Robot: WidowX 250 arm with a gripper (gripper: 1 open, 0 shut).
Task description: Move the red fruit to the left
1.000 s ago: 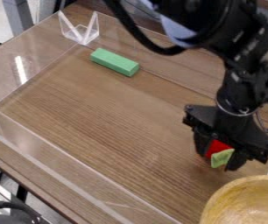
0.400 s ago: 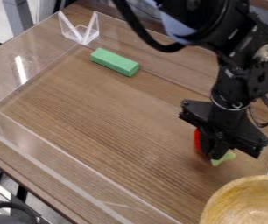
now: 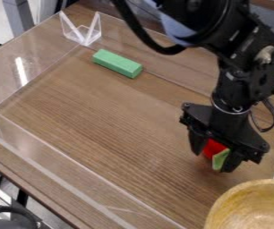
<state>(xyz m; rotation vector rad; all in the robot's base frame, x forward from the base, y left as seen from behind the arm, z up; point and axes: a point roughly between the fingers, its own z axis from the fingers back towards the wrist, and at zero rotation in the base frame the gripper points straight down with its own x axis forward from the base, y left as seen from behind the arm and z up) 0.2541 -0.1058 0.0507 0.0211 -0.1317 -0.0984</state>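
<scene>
A flat green rectangular block [image 3: 116,63] lies on the wood-grain table [image 3: 98,116] toward the far edge, set roughly along the grain. Clear acrylic walls [image 3: 32,55] stand along the table's far, left and near edges, catching bright reflections. A small clear angled bracket [image 3: 81,30] stands in the far corner, just beyond the block. At the near right corner the rim of a pale wooden bowl [image 3: 252,207] shows, partly cut off.
</scene>
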